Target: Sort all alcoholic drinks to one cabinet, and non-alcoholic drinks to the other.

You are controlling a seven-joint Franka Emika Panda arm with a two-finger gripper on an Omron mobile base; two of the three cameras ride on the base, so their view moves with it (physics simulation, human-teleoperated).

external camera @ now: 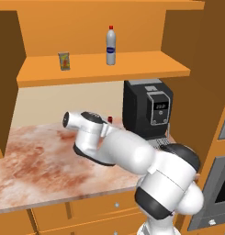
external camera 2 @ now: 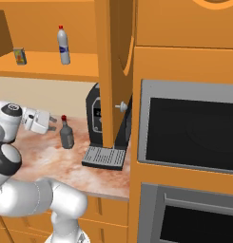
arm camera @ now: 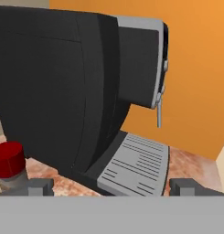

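Observation:
A squat grey glass bottle with a red cap [external camera 2: 67, 134], an alcoholic drink, stands on the counter left of the coffee machine. My gripper [external camera 2: 53, 124] is open just left of it, pointing at its neck, not touching. In the hand view its red cap [arm camera: 8, 159] sits at the lower left, outside the left fingertip [arm camera: 38, 186]. In the left base view just its cap [external camera: 109, 119] peeks out behind my arm. On the open cabinet shelf [external camera: 146, 69] stand the non-alcoholic drinks: a yellow-green juice carton [external camera: 64, 61] and a white plastic bottle with a blue label [external camera: 111, 46].
A black coffee machine [external camera 2: 100, 114] with a grey drip tray [external camera 2: 104, 157] stands right of the bottle. An open cabinet door [external camera 2: 115, 71] hangs in front of it. A built-in oven [external camera 2: 194, 133] fills the right. The marbled counter [external camera: 36, 160] extends left.

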